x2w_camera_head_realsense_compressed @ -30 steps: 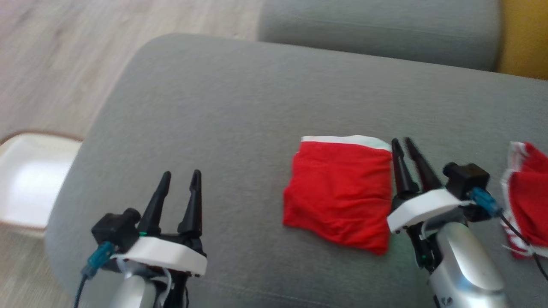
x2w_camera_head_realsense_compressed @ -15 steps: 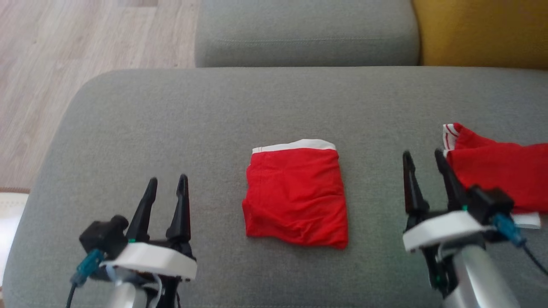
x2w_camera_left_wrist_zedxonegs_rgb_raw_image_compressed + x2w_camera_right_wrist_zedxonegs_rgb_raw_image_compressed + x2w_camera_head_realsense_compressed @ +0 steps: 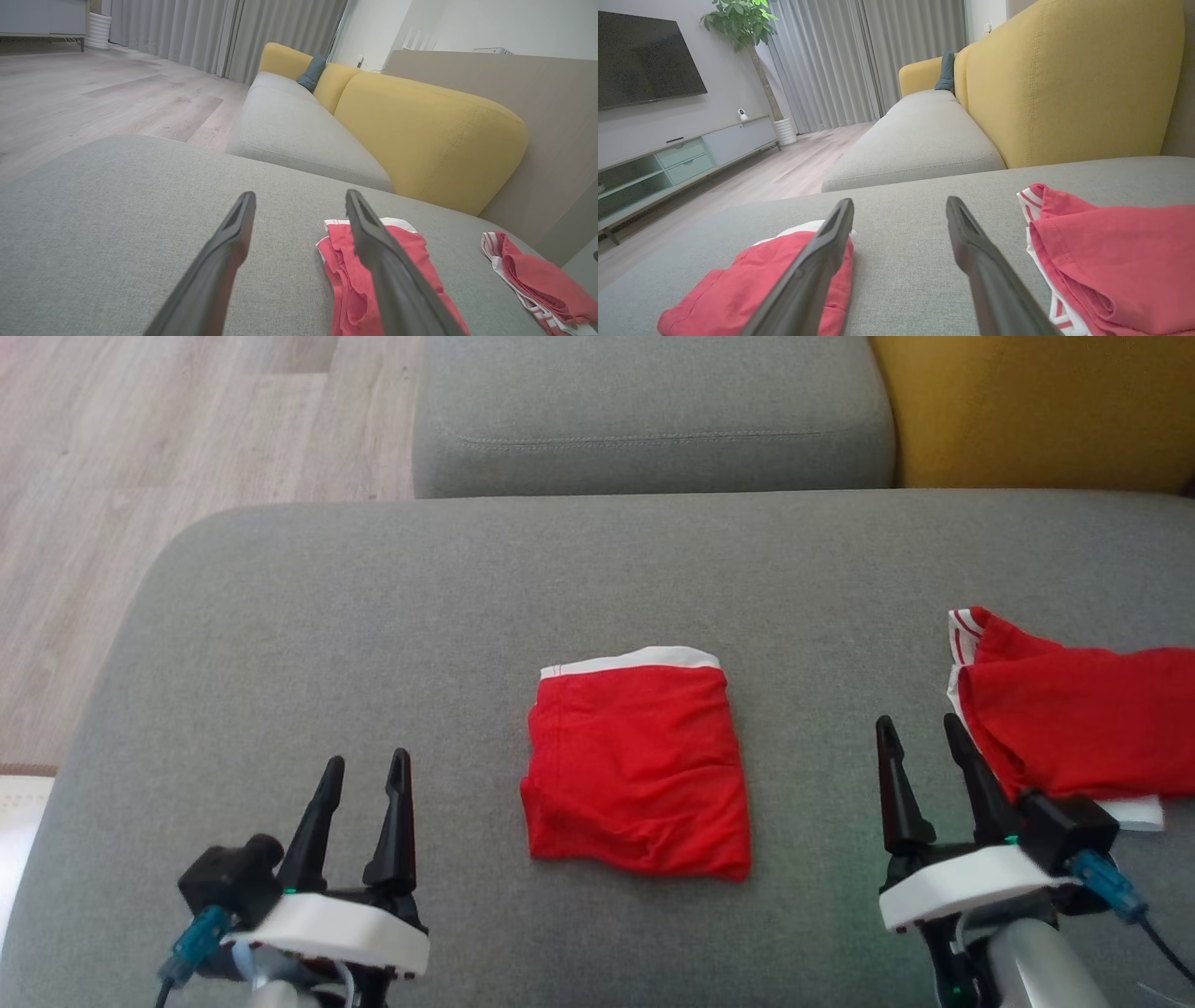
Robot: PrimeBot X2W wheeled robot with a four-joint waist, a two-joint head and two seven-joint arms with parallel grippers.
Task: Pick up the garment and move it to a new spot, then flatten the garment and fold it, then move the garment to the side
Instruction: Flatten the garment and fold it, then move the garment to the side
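Garment (image 3: pixel 639 770): red, folded to a near-square pad and lying flat mid-cushion (image 3: pixel 373 616). White waistband (image 3: pixel 635 661) is on its far edge, and it is slightly longer front to back. It sits between the two grippers, about equally near each. Left gripper (image 3: pixel 368 758) is to the garment's left, right gripper (image 3: pixel 917 721) to its right. Both have fingers apart and hold nothing, and both point past the garment, not at it. Either arm must swing inward to reach a side edge. Second garment (image 3: pixel 1074 728), red and folded, lies well right of the garment, just beside the right gripper. Fold looks done; the move aside is likely next.
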